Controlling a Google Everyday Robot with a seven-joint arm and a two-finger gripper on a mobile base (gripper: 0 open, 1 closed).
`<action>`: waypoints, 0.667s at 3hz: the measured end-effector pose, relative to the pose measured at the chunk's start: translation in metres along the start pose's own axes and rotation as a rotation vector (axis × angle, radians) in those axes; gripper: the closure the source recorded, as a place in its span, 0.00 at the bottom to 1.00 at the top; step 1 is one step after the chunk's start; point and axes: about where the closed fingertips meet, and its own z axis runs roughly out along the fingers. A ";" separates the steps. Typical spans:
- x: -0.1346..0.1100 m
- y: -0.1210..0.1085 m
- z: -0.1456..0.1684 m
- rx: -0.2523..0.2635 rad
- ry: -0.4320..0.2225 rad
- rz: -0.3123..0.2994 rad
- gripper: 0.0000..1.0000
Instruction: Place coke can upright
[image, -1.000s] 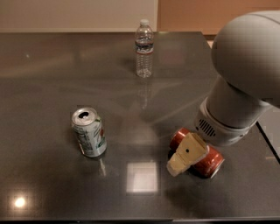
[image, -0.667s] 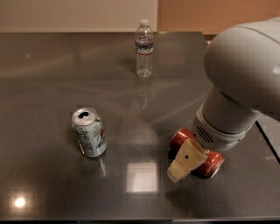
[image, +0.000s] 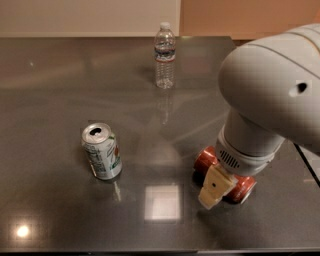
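The coke can (image: 243, 187) is red and lies on its side on the dark table, at the right front. The wrist hides its middle, so only its two ends show. My gripper (image: 219, 181) is right over the can, down at its level, with the big white arm (image: 270, 95) above it. Whether the gripper touches the can is hidden.
A silver-and-green soda can (image: 102, 151) stands upright at the left front with its tab end up. A clear water bottle (image: 164, 55) stands upright at the back middle. The table's right edge (image: 306, 165) runs close to the arm.
The arm has shifted a little to the left and lower over the red can. The can and the other objects have not moved.
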 end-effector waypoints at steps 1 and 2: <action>0.000 0.000 0.002 -0.010 -0.028 -0.016 0.41; 0.002 0.000 -0.002 0.002 -0.059 -0.002 0.64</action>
